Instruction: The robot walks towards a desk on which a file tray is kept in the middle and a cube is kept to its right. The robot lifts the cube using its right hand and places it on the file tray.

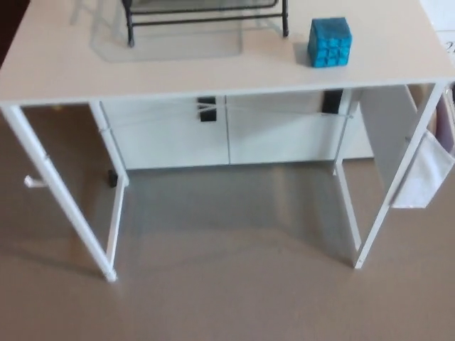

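- The grey-brown floor filled the near half of the head view.
- Neither of the robot's hands showed, so I could not tell how the fingers stood.
- Thin white legs stood on the floor at both sides and carried the worktop.
- A small white peg stuck out beside the left leg.
- A white cloth pouch hung from the frame at the right side.
- Under the worktop, further back, stood a white panel with a seam down its middle.
- Two black patches sat on the white panel further back, one near the middle and one to the right.
- The white worktop spanned the upper part of the view.
- The blue cube rested on the worktop towards its right, with its grid of small squares showing.
- The black wire tray stood further back near the middle, cut off by the top edge.
- The cube sat just beside the tray's right leg, apart from it and not on the tray.
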